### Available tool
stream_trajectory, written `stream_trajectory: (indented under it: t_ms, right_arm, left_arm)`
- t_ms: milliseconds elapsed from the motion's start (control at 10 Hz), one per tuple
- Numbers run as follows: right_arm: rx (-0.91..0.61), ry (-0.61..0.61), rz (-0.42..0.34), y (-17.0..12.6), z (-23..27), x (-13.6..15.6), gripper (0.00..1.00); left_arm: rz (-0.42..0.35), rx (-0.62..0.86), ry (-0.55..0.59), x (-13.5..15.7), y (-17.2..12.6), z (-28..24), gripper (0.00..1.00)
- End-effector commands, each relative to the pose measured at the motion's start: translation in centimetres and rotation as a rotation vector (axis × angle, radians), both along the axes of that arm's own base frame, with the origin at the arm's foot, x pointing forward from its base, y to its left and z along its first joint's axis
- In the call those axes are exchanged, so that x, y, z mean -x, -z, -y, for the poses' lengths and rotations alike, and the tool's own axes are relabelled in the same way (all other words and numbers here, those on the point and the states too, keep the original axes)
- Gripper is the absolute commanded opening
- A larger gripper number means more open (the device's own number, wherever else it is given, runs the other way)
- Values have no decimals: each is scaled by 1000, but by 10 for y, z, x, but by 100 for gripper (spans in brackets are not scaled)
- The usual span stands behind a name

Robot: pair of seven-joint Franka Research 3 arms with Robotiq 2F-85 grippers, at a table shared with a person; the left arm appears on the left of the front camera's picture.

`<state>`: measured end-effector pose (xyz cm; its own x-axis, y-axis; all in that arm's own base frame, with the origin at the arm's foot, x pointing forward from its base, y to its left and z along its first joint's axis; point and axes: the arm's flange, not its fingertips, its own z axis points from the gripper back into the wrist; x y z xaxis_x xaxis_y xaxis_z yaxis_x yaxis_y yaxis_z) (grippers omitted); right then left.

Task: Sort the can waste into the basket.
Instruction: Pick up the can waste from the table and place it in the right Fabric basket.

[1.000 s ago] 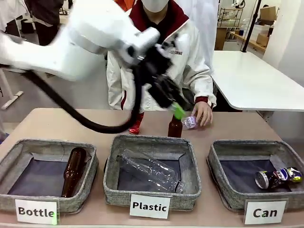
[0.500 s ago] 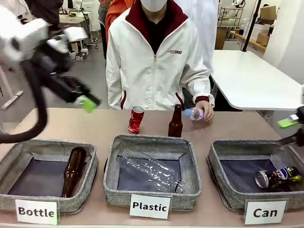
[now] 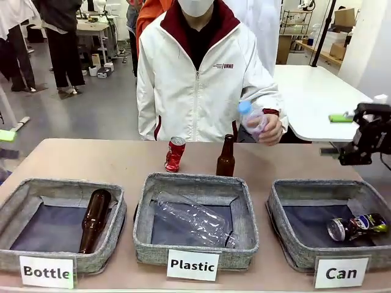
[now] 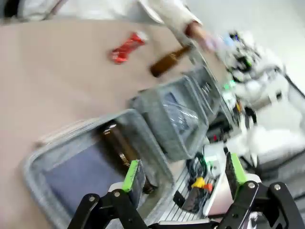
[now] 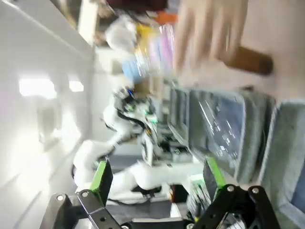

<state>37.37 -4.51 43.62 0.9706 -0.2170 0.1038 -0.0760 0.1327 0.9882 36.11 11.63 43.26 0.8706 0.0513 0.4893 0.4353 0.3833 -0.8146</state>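
Red can [image 3: 175,154]: stands upright on the counter [image 3: 91,159], just past the far rim of the Plastic basket [image 3: 241,256] at its 11 o'clock; well apart from the Can basket [image 3: 286,253]; nothing touches it; I judge it the one piece left to sort
Dark can [image 3: 357,227]: lies on its side on the blue lining of the Can basket, toward the 3 o'clock wall; sorted already
Can basket: at the 3 o'clock end of the row of three; holds the dark can alone; bare lining toward 9 o'clock leaves room for a second can
Plastic basket: middle of the row; one clear bottle [image 3: 192,221] lies slantwise in it
Bottle basket [image 3: 12,210]: at the 9 o'clock end; one brown bottle [image 3: 95,218] lies along its 3 o'clock wall
Upright bottle [image 3: 225,160]: brown glass, on the counter near the red can, at its 3 o'clock; not can waste, and likely in the way of a reach from that side
Person's hand [image 3: 272,129]: raised over the counter's far edge at 1 o'clock, holding a small bottle [image 3: 252,119] with a blue cap; whether it is being set down or taken away I cannot tell
Left gripper [image 4: 183,172]: spread, nothing between its pads; out at the 9 o'clock edge, looking across the Bottle basket; probably held aside to leave the middle free
Right gripper [image 5: 157,175]: spread wide and empty; hangs at 3 o'clock beyond the Can basket's far rim; open as if ready for a pick, though hand and upright bottle lie between it and the red can
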Motion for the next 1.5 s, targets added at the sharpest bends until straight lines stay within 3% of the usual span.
stream_trajectory:
  t_ms: [0, 100, 300, 600, 700, 800, 1400]
  right_arm:
    - [-53, 121, 61, -6, 11, -2, 100]
    - [0, 0, 0, 0, 0, 0, 100]
    - [-44, 70, 17, -5, 12, -3, 100]
    - [143, 129, 27, -39, 84, 19, 100]
    - [161, 173, 10, -37, 85, 17, 100]
    - [87, 112, 40, -24, 63, 13, 100]
    - [87, 112, 40, -24, 63, 13, 100]
  left_arm:
    - [-107, 260, -360, -7, 14, -10, 89]
    - [0, 0, 0, 0, 0, 0, 89]
    - [0, 0, 0, 0, 0, 0, 89]
    - [0, 0, 0, 0, 0, 0, 89]
    - [0, 0, 0, 0, 0, 0, 89]
    - [0, 0, 0, 0, 0, 0, 89]
    - [0, 0, 0, 0, 0, 0, 89]
